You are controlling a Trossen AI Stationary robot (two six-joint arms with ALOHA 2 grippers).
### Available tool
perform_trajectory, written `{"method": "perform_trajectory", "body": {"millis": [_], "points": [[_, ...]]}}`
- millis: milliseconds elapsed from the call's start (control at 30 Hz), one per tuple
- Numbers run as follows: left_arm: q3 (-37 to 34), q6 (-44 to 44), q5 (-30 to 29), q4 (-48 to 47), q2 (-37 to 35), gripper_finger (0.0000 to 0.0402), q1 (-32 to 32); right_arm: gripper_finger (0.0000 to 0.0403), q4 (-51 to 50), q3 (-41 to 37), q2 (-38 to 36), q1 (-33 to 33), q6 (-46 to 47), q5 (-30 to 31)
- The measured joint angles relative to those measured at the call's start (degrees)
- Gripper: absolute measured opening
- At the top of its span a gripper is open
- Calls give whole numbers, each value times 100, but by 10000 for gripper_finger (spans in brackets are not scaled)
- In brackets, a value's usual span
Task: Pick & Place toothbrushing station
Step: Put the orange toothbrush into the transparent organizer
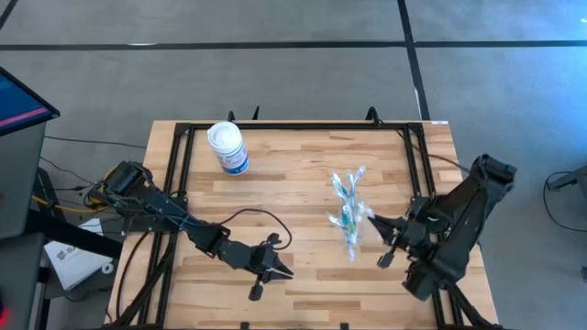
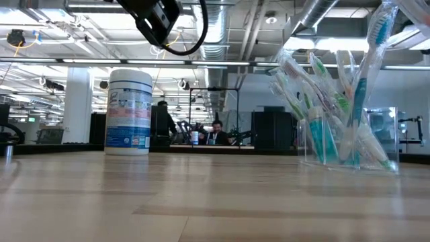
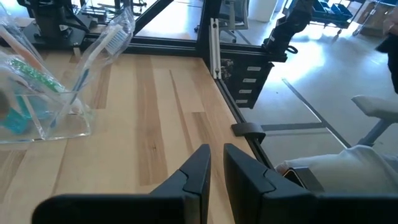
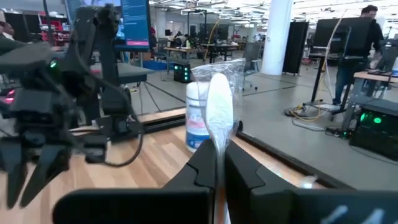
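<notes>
The right gripper [image 4: 219, 163] is just beside the clear cup [image 1: 349, 218] on the right side of the wooden worktop [image 1: 303, 170]. Its jaws are closed on a wrapped toothbrush [image 4: 219, 112], which sticks up from between them. The cup stands near the middle right of the worktop, and it is full of blue, green and white toothbrushes [image 2: 321, 84] that lean out in all directions. A teal tube [image 2: 321, 138] stands inside the cup too. The left gripper [image 1: 268, 269] waits near the front of the worktop, well apart from the cup. Its jaws are nearly shut, with only a thin gap, and hold nothing. A white canister with a blue label [image 1: 227, 147] stands toward the back left and is not being used. The step in hand looks like carrying one toothbrush, either to the cup or away from it; I cannot tell which. If it is going in, the right arm next needs to hold the brush over the cup, lower it, and then let go gently so the cup does not tip.
</notes>
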Motion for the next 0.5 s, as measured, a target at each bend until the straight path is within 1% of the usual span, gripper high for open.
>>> {"method": "perform_trajectory", "body": {"millis": [133,233,400,500], "points": [[0,14,-7,-2,0,39,48,1,15,12,-568,48,-502,0],[0,33,-14,-4,0,39,71,1,235,99,-856,228,-1157,3],[0,162,-24,-5,0,39,71,1,741,146,-1052,479,-1792,4],[0,164,-22,-6,0,39,71,1,1311,146,-995,613,-2175,1]]}}
